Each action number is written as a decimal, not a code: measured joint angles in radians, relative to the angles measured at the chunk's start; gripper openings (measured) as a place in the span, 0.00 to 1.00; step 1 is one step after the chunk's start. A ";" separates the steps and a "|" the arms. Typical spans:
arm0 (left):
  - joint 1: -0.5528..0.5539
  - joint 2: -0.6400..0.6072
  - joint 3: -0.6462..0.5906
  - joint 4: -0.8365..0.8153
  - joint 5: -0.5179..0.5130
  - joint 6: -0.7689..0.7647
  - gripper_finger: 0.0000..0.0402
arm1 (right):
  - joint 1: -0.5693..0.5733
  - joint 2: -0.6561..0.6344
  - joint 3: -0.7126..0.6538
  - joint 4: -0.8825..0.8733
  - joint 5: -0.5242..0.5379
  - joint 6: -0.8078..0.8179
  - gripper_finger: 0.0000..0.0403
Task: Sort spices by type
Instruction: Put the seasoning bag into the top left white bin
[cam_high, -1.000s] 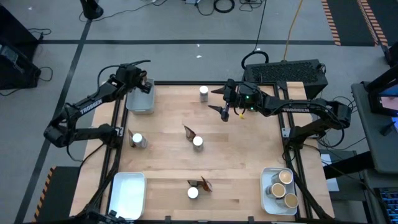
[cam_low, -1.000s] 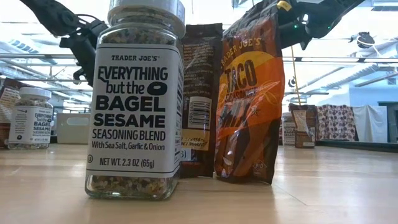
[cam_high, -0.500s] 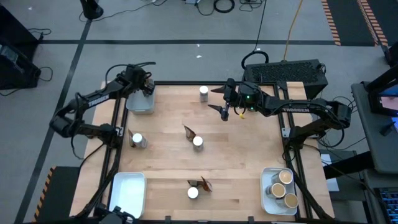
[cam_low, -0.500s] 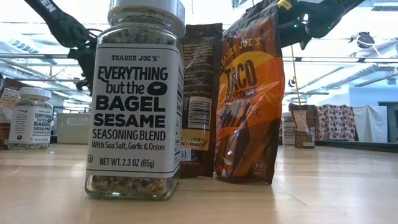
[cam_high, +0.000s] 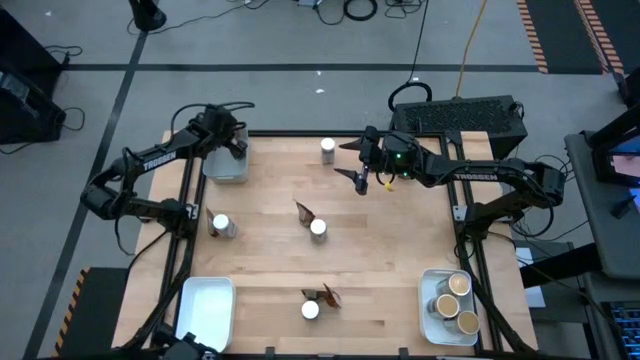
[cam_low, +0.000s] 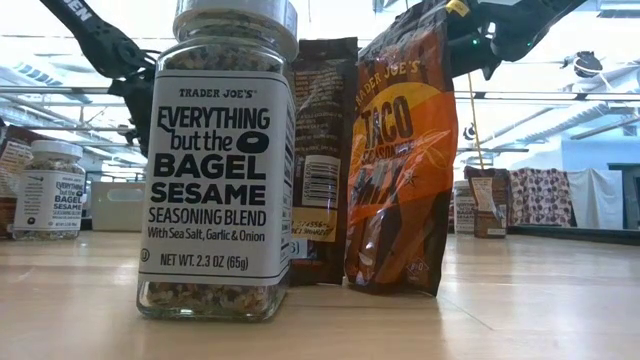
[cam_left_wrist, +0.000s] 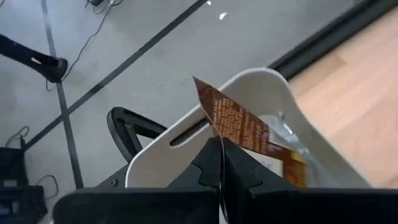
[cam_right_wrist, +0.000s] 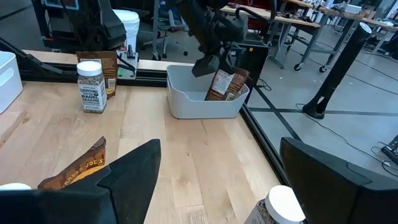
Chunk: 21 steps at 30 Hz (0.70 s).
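My left gripper (cam_high: 234, 143) is shut on a dark brown sachet (cam_left_wrist: 239, 123) over the white tray (cam_high: 224, 166) at the table's far left corner. White-lidded jars stand at the far edge (cam_high: 327, 150), at the left (cam_high: 222, 226), in the middle (cam_high: 318, 229) and at the near edge (cam_high: 310, 310). Beside the last three stand sachets (cam_high: 305, 212), (cam_high: 211, 218), (cam_high: 329, 295). Tan-lidded jars (cam_high: 452, 300) sit in the near right tray. My right gripper (cam_high: 360, 166) hangs open above the far middle of the table with nothing between its fingers. My left gripper pinches the sachet by one edge (cam_left_wrist: 219, 132) between its two shut fingers. They come slanting down from the left side (cam_right_wrist: 206, 64). The sachet hangs tilted below the fingers, its lower end (cam_right_wrist: 219, 90) inside the tray. I cannot tell whether that end rests on the tray's floor.
Another sachet (cam_right_wrist: 239, 84) leans in the same tray. A white tray (cam_high: 207, 310) lies at the near left corner. A jar (cam_low: 218, 160) and two sachets (cam_low: 400, 160) fill the low view. Bare wood lies to the right of the middle.
My left gripper has sunk a little toward the far left tray with the sachet, its wrist rolling slightly; it has stayed shut.
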<state>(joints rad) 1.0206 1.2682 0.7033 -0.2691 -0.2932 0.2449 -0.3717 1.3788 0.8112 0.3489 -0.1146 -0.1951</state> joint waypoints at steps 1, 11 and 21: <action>0.000 0.000 0.000 -0.009 0.000 0.008 0.01 | 0.000 0.000 0.000 0.000 0.000 0.000 0.78; 0.000 0.000 0.000 -0.042 0.108 0.174 0.01 | 0.000 0.000 0.000 0.006 0.000 0.000 0.78; 0.000 -0.021 0.000 0.016 0.157 0.294 0.01 | 0.000 0.000 0.000 0.006 0.000 -0.005 0.78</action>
<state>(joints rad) 1.0206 1.2472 0.7036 -0.2535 -0.1360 0.5392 -0.3716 1.3788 0.8112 0.3546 -0.1146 -0.2000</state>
